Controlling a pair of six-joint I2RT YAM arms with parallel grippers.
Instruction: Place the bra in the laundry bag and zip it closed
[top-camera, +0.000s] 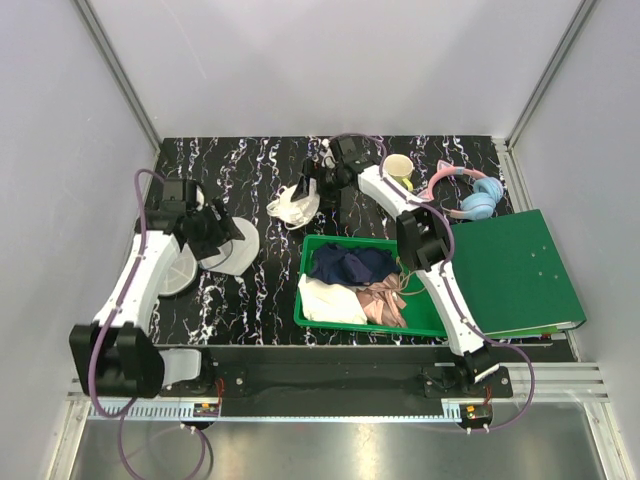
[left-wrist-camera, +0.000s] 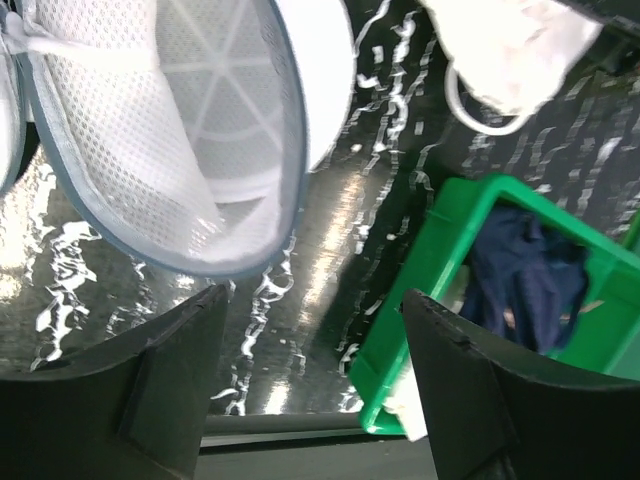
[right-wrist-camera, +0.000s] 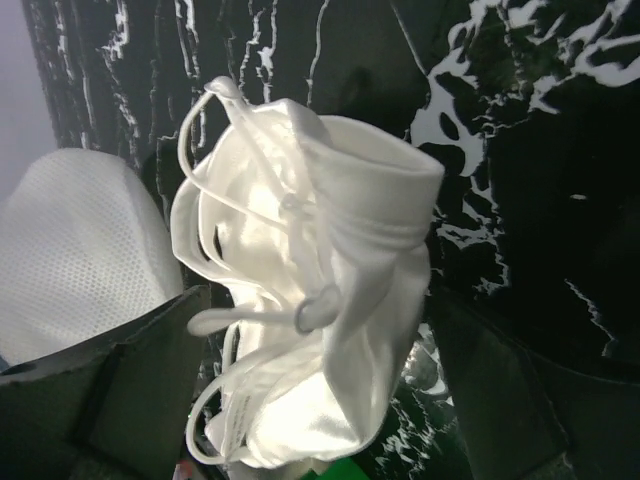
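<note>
Closest to your right wrist camera, the bra (right-wrist-camera: 320, 290) lies bunched on the black marbled table (right-wrist-camera: 530, 120), its cups folded together and its thin straps looping out to one side. Your right gripper (right-wrist-camera: 320, 395) stands spread wide with a finger on either side of the bra, not yet closed on it. Expect the bra to be light, soft and a little slippery, with moulded cups that spring back. You would do best to pinch across the stacked cup edges, since a lone strap would likely let the rest dangle. Near it to the left, the laundry bag (left-wrist-camera: 200, 150) lies with its mesh halves spread apart; it looks light enough to slide. Your left gripper (left-wrist-camera: 320, 375) hovers just short of it, parted and empty. A green bin (top-camera: 310, 290) of clothes sits beside them.
</note>
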